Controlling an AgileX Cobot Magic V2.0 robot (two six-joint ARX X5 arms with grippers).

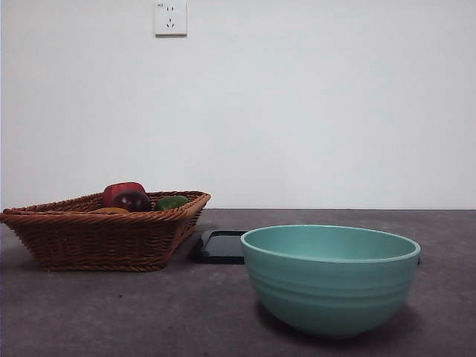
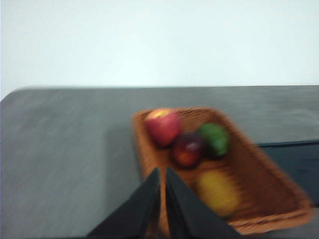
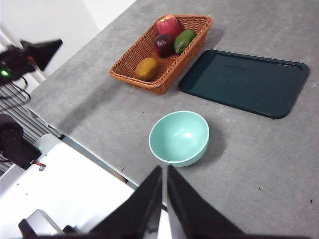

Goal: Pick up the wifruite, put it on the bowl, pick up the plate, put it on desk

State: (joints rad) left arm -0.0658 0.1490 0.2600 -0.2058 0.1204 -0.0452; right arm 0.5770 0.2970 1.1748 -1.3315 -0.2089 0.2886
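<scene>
The wifruite (image 3: 147,69) lies in a wicker basket (image 3: 130,68) beside 3 other fruits, apart from the empty bowl (image 3: 179,138) on the tabletop (image 3: 259,149). Left pincer (image 2: 162,175) hovers by the table's edge, short of the basket, jaws pressed together; right pincer (image 3: 164,174), likewise closed, hangs high, back from the bowl.

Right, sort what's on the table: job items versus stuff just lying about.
Job items:
wifruite
bowl
dark tray, likely the plate
desk

Lying about:
wicker basket
red apple
dark purple-red fruit
green fruit
</scene>
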